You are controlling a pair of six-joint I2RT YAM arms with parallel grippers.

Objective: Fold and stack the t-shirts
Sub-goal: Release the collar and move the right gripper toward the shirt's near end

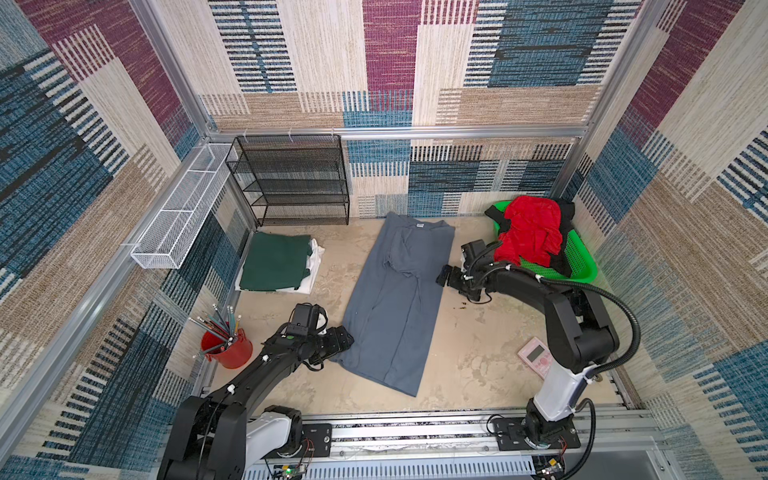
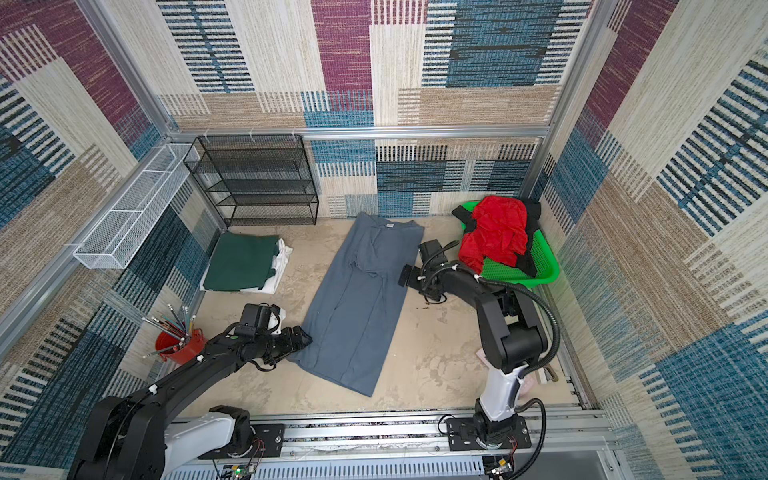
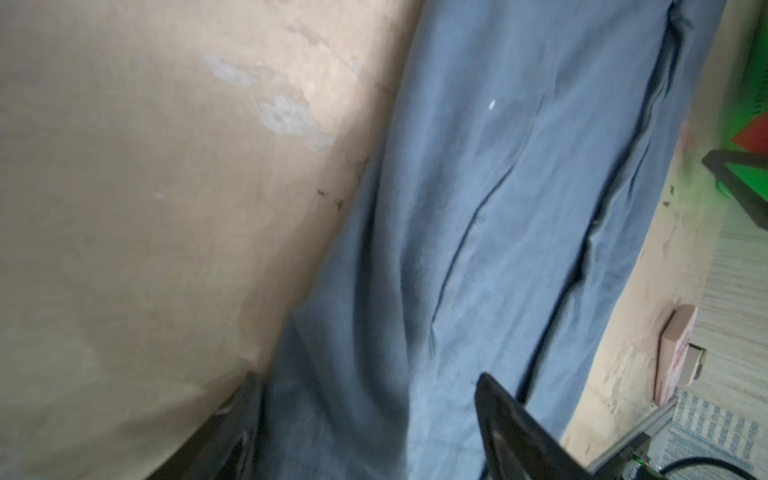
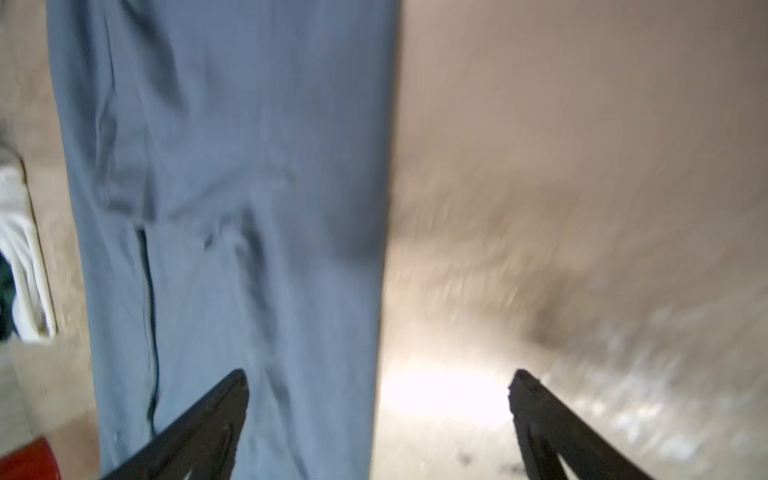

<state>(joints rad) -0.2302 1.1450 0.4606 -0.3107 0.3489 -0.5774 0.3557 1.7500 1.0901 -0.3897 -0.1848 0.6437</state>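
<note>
Both the left gripper (image 3: 365, 378) and right gripper (image 4: 379, 372) stand spread. Your green basket (image 1: 579, 259) holds the red shirt (image 1: 530, 232) and black shirt (image 1: 565, 212).

Matte black links on both left arm (image 1: 257, 370) and right arm (image 1: 573, 324), white shell (image 1: 557, 390) on the lower segment. Bolted black base plates (image 1: 503, 434) on an aluminium rail (image 1: 415, 432). Ribbed black cable (image 1: 633, 328) looped beside right arm, white zip ties (image 1: 230, 389). Tapered black fingers (image 4: 199, 428) on right gripper (image 4: 379, 374).
</note>
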